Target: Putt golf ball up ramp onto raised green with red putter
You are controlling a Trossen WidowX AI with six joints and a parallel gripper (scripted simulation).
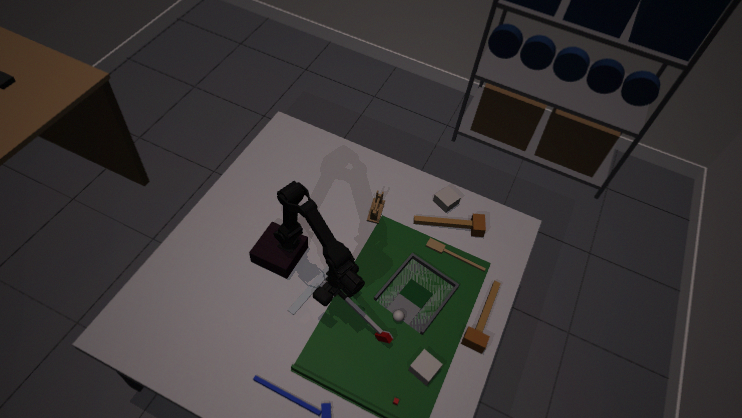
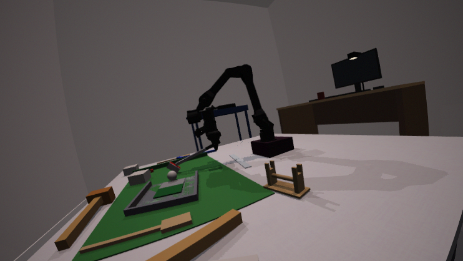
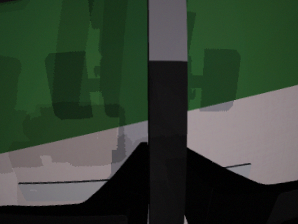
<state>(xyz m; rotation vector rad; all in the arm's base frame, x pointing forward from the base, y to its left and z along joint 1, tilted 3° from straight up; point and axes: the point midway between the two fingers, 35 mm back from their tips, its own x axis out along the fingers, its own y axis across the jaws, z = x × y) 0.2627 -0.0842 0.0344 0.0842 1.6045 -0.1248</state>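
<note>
We work on a white table top (image 1: 171,311) carrying a green putting mat (image 1: 353,363), in a dim grey-tiled room with a shelving rack (image 1: 576,83) and desk (image 1: 36,98). No writing is legible. Our gripper (image 1: 340,291) is clenched on the red putter (image 1: 369,324); the golf ball (image 1: 398,314) rests at the ramp's (image 1: 415,293) edge.

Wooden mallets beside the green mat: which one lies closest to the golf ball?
The mallet along the mat's side edge, head toward the pale block. The other mallet lies beyond the walled green, farther from the ball.
</note>
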